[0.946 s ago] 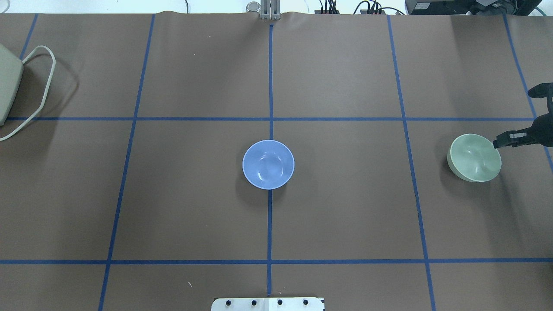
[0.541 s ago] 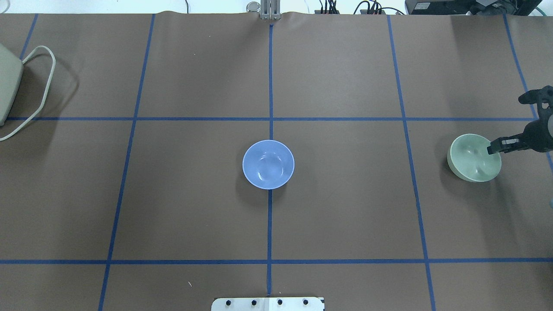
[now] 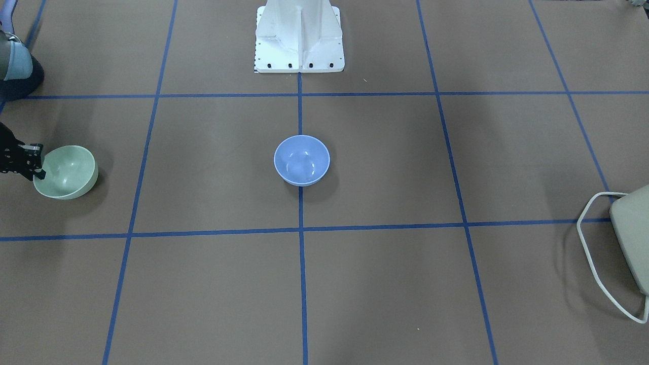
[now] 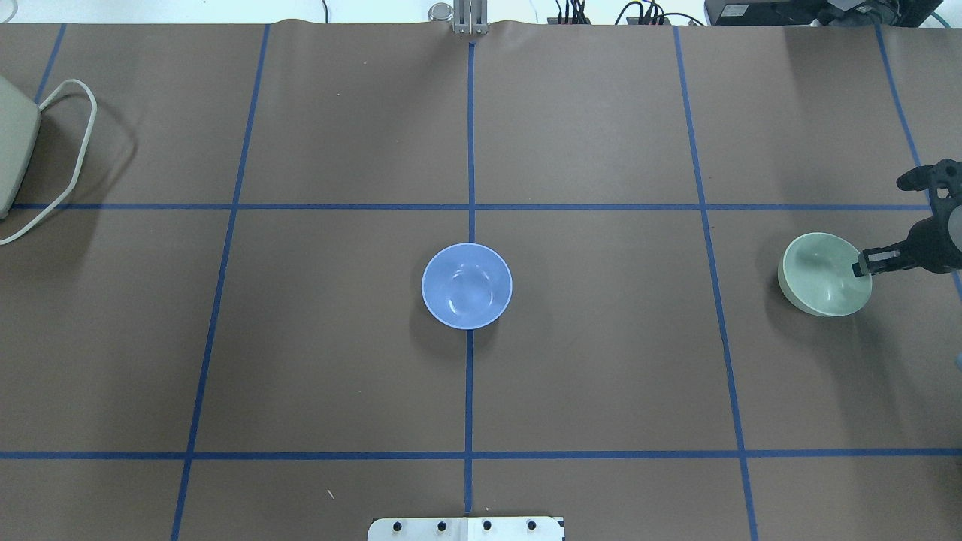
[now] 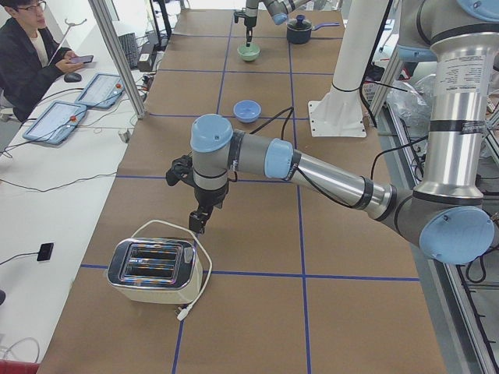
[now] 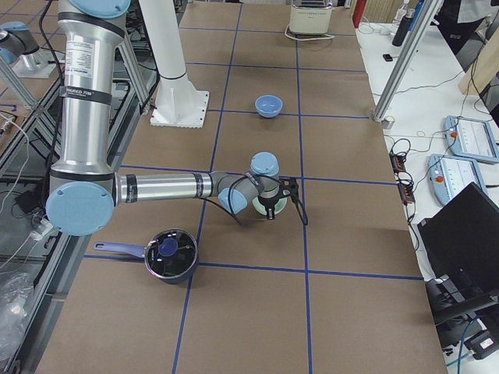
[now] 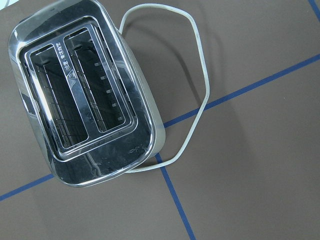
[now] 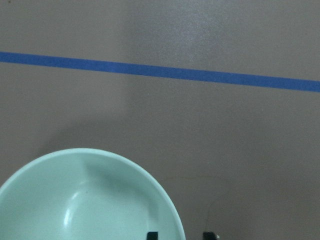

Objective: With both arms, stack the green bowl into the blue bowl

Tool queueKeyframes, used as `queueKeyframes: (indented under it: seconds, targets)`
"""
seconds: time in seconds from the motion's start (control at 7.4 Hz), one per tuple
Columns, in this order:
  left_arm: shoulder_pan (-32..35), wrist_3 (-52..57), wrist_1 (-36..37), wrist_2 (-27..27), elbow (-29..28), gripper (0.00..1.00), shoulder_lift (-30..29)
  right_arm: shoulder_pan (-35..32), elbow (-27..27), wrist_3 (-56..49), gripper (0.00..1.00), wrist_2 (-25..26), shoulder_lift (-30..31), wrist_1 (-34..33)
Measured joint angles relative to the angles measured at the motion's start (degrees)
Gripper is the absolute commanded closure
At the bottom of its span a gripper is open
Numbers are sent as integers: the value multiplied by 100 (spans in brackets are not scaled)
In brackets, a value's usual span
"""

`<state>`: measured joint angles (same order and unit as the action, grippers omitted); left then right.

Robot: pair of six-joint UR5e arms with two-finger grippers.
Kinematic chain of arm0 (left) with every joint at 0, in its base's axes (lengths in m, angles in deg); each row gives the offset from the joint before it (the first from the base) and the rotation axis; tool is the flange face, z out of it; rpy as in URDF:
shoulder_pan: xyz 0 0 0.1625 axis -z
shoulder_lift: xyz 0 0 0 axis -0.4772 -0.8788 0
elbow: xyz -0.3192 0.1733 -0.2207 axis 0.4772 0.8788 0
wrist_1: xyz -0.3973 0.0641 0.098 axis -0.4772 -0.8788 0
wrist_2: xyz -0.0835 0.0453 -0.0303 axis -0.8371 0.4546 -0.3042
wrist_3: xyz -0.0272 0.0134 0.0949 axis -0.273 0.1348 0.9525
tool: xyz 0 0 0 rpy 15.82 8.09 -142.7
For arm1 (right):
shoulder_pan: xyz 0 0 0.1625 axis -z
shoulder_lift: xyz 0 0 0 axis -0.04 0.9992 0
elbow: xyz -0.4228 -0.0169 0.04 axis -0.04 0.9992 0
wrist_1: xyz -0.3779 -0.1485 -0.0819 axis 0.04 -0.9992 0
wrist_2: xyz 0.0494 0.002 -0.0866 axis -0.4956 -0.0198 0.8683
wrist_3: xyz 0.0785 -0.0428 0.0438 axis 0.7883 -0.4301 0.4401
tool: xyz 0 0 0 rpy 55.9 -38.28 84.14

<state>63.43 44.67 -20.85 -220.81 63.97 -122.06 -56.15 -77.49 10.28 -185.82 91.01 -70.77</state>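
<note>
The green bowl (image 4: 823,274) sits upright at the table's right end, and also shows in the front view (image 3: 66,172). The blue bowl (image 4: 467,285) sits at the table's centre (image 3: 301,159). My right gripper (image 4: 866,265) is at the green bowl's outer rim. In the right wrist view the gripper (image 8: 181,234) is open, with one fingertip (image 8: 152,234) inside the bowl (image 8: 85,200) and the other outside it. My left gripper (image 5: 199,222) hangs above the toaster (image 5: 152,269), far from both bowls. I cannot tell whether it is open or shut.
A chrome toaster (image 7: 85,95) with a white cord (image 4: 68,158) stands at the table's left end. A dark pot with a lid (image 6: 170,253) sits near the right arm's base side. The white pedestal (image 3: 299,35) is at the robot's edge.
My right gripper has shifted down along the green bowl's rim and come lower onto it. Both bowls have stayed in place.
</note>
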Motion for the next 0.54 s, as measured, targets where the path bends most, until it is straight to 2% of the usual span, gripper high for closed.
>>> queueKeyframes:
  seconds: [0.27,0.54]
  targets:
    - [0,-9,-4,0,-21,1,1,-10,-86,-25,100,-15,2,-6]
    - [-6,-233,-2,-14,-72,1,99,-103,-261,33,100,-272,-156,-95]
